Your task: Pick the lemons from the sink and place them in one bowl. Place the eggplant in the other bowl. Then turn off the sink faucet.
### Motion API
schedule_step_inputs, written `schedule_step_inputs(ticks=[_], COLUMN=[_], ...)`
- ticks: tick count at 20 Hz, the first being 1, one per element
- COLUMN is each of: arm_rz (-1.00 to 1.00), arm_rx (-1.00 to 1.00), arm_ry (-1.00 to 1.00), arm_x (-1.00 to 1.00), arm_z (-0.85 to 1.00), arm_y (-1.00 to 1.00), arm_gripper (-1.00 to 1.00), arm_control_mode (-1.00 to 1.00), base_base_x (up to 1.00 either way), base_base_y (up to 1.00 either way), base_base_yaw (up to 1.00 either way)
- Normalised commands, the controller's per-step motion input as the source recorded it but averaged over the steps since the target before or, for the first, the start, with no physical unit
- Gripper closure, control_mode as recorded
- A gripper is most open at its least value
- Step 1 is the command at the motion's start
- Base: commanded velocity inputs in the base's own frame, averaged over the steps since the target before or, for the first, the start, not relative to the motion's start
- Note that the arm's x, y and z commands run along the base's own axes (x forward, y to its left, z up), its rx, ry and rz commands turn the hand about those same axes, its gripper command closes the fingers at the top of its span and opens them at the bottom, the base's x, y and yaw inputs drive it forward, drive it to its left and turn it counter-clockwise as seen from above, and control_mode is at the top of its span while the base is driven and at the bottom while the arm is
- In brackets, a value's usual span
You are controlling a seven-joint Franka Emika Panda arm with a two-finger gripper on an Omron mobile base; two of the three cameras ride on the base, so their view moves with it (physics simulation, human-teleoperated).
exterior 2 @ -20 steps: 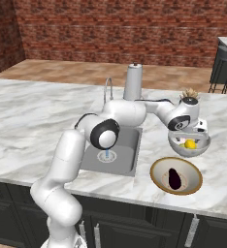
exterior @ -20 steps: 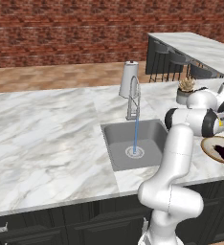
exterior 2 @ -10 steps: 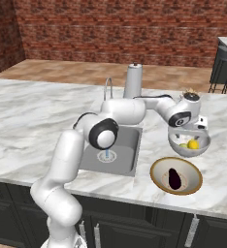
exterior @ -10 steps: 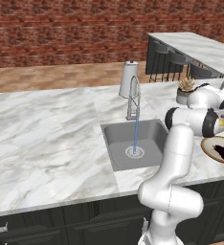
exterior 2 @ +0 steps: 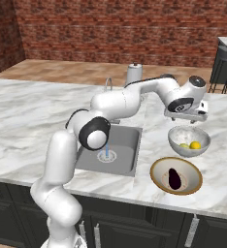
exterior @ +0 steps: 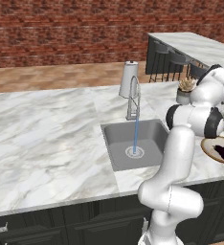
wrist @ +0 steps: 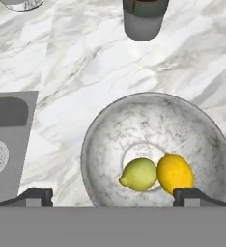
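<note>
Water runs from the tall chrome faucet [exterior: 133, 98] into the grey metal sink [exterior 2: 116, 147] (last step pending). Two lemons [wrist: 156, 173] lie in the speckled grey-white bowl [exterior 2: 188, 141], the dark purple eggplant [exterior 2: 174, 178] in the tan wooden bowl [exterior 2: 176, 176]. The pincer [exterior 2: 186, 117] hovers above, jaws apart, empty; next, reach for the lever.

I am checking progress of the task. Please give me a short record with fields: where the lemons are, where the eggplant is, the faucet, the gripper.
lemons: both inside grey-white bowl, side by side
eggplant: inside tan-rimmed bowl
faucet: running, water stream falling on the drain
sink: no fruit seen inside
gripper: open, above the grey-white bowl, holding nothing
</note>
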Motion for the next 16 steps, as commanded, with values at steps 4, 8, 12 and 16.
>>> schedule_step_inputs(ticks=[4,8,12,16], arm_rz=[0.22,0.15,0.08,0.01], arm_rx=[0.13,0.0,-0.01,0.0], arm_ry=[-0.2,-0.02,-0.01,0.0], arm_x=[-0.06,-0.43,-0.24,-0.03], arm_z=[0.14,0.0,0.0,-0.02], arm_y=[0.47,0.82,0.66,0.24], arm_gripper=[-1.0,-1.0,-1.0,-1.0], arm_control_mode=[-1.0,-1.0,-1.0,-1.0], base_base_x=[0.0,0.0,0.0,0.0], base_base_y=[0.0,0.0,0.0,0.0], base_base_yaw=[0.0,0.0,0.0,0.0])
